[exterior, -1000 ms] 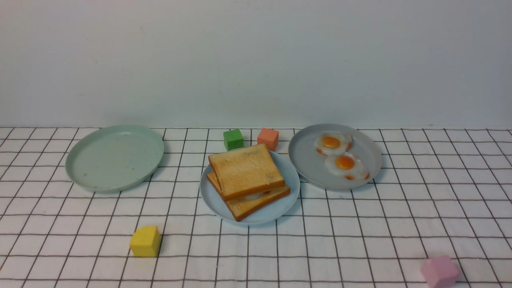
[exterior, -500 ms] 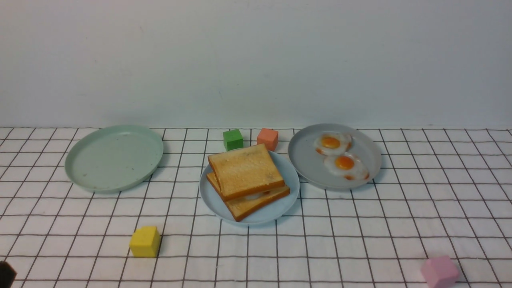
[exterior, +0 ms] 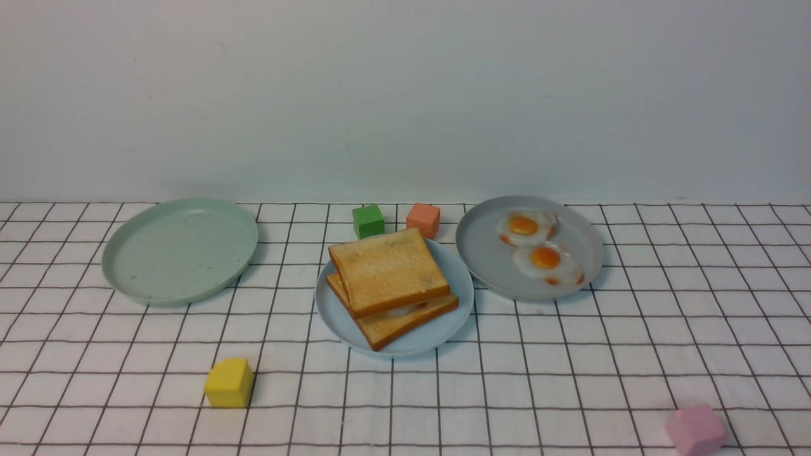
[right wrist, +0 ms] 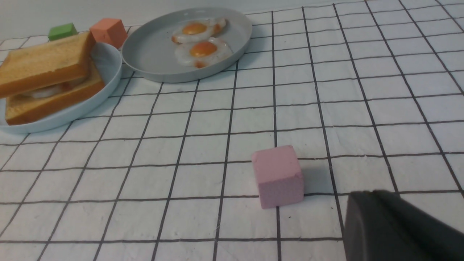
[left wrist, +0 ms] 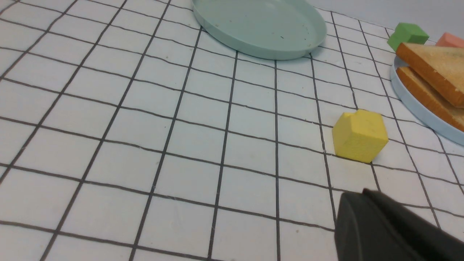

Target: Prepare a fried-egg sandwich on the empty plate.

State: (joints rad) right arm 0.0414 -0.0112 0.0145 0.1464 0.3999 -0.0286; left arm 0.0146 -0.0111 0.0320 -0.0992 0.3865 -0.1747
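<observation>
Looked finished — egg between toast slices on blue plate. Needed no further placing, just parking. Left end effector together; right end effector — couldn't tell.

I see golden-brown square toast slices with darker crusts — a light blue round plastic plate — and a black-lined white grid tabletop.

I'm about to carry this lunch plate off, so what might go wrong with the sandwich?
The top toast slice sits askew over the lower one, so it might slide off if the plate tips. The egg between them could slip out through the exposed front side.
</observation>
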